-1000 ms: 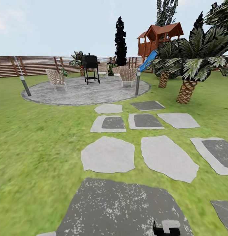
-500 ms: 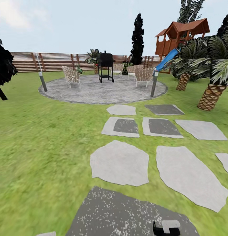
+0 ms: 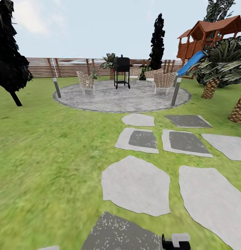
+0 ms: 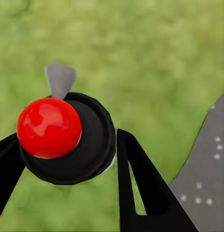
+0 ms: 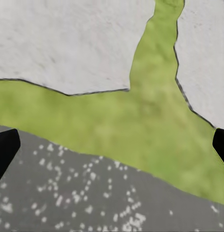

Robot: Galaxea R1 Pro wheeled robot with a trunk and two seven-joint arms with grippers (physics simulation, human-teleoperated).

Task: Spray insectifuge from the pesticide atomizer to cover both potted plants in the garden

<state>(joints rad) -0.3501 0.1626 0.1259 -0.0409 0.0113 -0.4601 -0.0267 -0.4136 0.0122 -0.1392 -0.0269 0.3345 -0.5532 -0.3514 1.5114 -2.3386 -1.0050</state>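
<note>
- The garden is seen from the head view as a green lawn crossed by grey stepping stones, leading to a mottled grey paved round backed by a brown slat fence.
- On the paved round, wicker chairs and a black grill are noted; a play tower with a blue slide and palms stand toward the right.
- In the left wrist view, the left gripper is seen clamped on the pesticide atomizer, a black round body with a red knob on top and a grey nozzle, held between the dark fingers above the grass.
- In the right wrist view, the right gripper is recorded with its jaws wide apart and nothing between them, over grass and paving stones.
- The potted plants cannot be identified with confidence; a small leafy green thing beside the chairs is too small to tell.
- The step in hand is judged to be travel: the atomizer is already held, and spraying is not yet begun.
- The next move is judged to call for an approach toward the paved round, so that the plants can be located and the nozzle aimed at each.
</note>
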